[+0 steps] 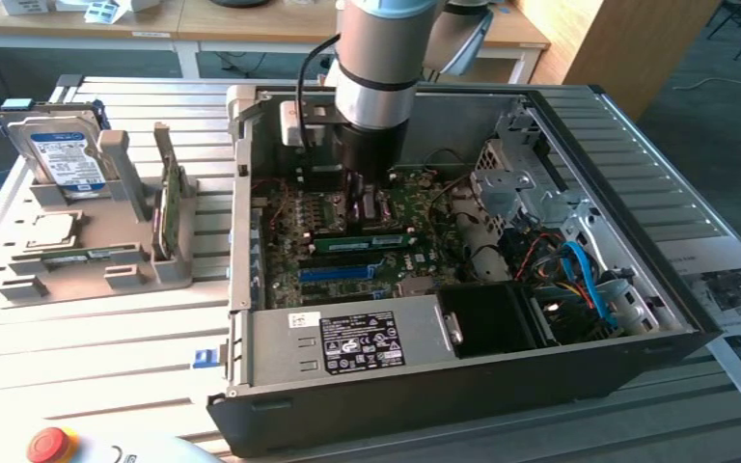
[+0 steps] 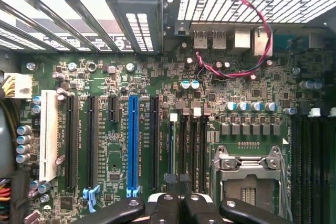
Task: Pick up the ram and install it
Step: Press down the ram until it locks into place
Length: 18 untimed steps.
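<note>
A: Wrist view puts the gripper (image 2: 178, 205) low over the motherboard (image 2: 157, 129), its dark fingers (image 2: 165, 208) pressed together with no gap between them. Does it hold anything?

B: Nothing sits between the fingers that I can make out. They hang just above the row of black memory slots (image 2: 191, 150), beside the long blue slot (image 2: 133, 140) and the silver CPU socket (image 2: 249, 174).

A: And the arm?

B: In the exterior view the arm (image 1: 377, 68) stands nearly upright, reaching straight down into the open computer case (image 1: 474, 386), wrist over the board's middle.

A: Where is the ram?

B: A green stick, the ram (image 1: 368, 239), stands on edge in a memory slot on the board just below the arm's tip. At the exterior view's left a grey holder (image 1: 100, 260) on the slatted surface (image 1: 88, 338) carries a hard drive (image 1: 68, 159).
</note>
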### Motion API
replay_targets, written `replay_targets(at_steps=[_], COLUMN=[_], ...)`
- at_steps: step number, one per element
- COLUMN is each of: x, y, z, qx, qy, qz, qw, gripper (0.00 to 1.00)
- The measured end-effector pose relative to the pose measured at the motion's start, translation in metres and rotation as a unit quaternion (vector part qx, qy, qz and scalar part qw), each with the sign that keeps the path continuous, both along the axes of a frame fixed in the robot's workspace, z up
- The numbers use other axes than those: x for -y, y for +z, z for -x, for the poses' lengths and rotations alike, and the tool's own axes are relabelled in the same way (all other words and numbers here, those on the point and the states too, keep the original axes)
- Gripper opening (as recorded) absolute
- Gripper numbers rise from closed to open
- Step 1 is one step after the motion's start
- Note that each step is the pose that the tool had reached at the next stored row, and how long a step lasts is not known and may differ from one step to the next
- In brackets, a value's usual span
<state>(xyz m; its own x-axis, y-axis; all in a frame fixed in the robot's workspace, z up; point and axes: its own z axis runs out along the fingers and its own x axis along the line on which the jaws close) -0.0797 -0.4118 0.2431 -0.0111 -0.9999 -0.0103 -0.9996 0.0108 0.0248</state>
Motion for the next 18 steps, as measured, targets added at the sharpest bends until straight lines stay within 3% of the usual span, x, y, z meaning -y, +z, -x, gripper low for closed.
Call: replay_targets(at_steps=[5,9,18], x=[0.0000,0.0000,0.0000], y=[0.0101,0.0216,0.0480], z=[0.000,0.000,0.000], qx=[-0.0025,-0.0057,-0.0093], qy=[0.000,0.000,0.000], qz=[-0.0001,0.0000,0.0002], qw=[1.0000,1.0000,1.0000], gripper=[0.11,0.11,0.11])
